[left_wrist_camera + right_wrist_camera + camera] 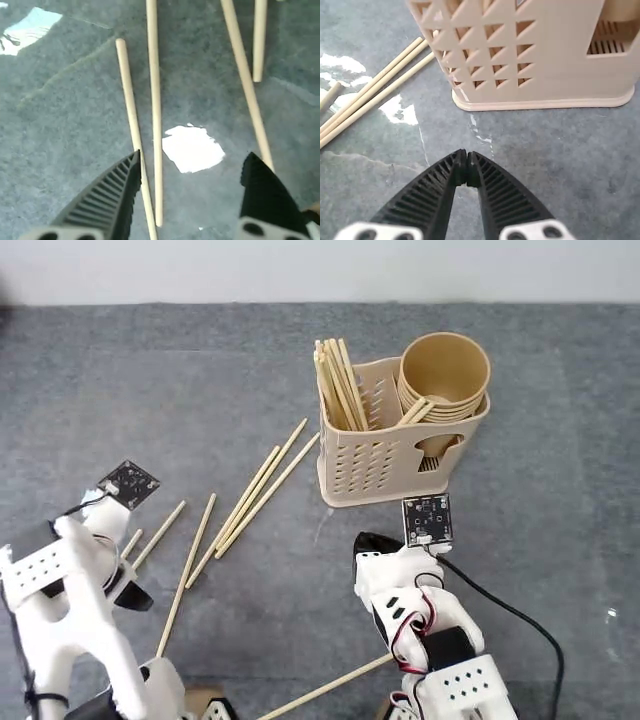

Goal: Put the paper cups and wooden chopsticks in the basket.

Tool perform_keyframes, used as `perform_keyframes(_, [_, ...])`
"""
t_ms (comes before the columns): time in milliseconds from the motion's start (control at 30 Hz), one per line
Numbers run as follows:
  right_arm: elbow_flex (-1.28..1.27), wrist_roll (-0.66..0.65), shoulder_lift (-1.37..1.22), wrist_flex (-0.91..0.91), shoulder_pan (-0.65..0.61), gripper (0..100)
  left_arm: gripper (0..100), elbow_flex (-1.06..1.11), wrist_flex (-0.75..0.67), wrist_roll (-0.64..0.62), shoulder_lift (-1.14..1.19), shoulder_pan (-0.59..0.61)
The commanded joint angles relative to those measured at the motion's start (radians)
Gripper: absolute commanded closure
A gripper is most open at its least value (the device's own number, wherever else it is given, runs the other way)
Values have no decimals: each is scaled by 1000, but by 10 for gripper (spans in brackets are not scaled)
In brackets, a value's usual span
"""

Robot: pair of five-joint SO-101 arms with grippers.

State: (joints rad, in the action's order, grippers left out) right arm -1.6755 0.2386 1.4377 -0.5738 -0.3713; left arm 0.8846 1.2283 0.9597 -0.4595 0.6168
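Table [150, 370]: grey and cloth-like, it carried everything else.
Left arm [70, 610]: white, it stood at the near left corner of the table in the high view, over the loose sticks.
Right arm [430, 640]: white, it stood at the near edge, pointing at the basket from just in front of it.
Basket [375, 465]: a beige perforated holder with two compartments, it stood upright toward the far middle of the table; the right wrist view showed its lattice wall [530, 65] close ahead.
Paper cups [445, 370]: a nested stack sat upright in the basket's right compartment.
Chopsticks in the basket [338, 385]: a bundle stood on end in the left compartment, leaning against its far-left corner.
Loose chopsticks [262, 490]: several lay on the table left of the basket, and one more lay beside the right arm's base.
Left gripper [192, 157]: its fingers were spread wide and held nothing, low over the sticks, with one stick lying between the fingertips and another passing each finger.
Right gripper [466, 155]: its fingers were pressed together on nothing, their tips near the table, short of the basket's foot.
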Motion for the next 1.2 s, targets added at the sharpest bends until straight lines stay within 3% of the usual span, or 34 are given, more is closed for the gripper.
perform_keyframes(0, [-12, -12, 15, 24, -8, 988, 688, 1, -71, 12, -21, 0])
perform_keyframes(733, [-12, -12, 15, 25, -8, 988, 700, -487, -35, 35, 681, -35])
perform_keyframes(1167, [-12, -14, 15, 25, -8, 988, 938, -533, 25, 41, 850, -124])
